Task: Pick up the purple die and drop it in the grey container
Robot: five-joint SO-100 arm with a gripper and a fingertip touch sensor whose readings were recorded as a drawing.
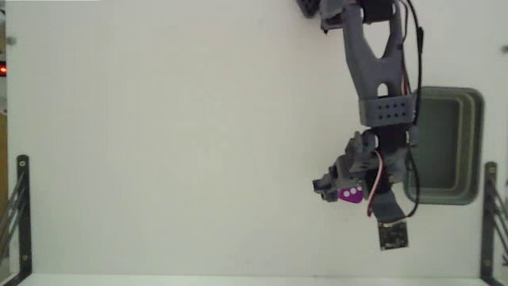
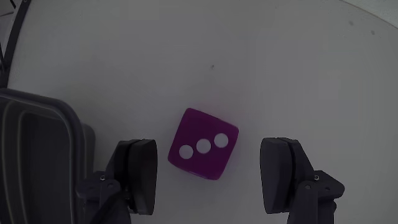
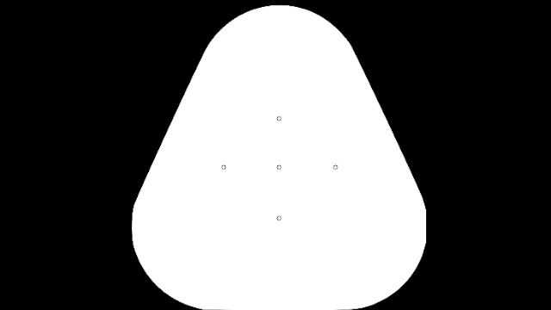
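I am holding the tool (image 2: 208, 177) spread, its fingers (image 2: 140, 176) flanking the purple die (image 2: 203, 144), which is lying between them, untouched, nearer the left one.

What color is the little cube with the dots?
The die is bright purple with three white dots in a diagonal line on top, clearest in the wrist view.

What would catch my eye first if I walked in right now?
Probably the bright purple die, three white pips up, lying on the plain white table. The open gripper straddles it, one dark finger on either side, not touching it in the wrist view. In the fixed view, the grey container sits at the right, beside the arm.
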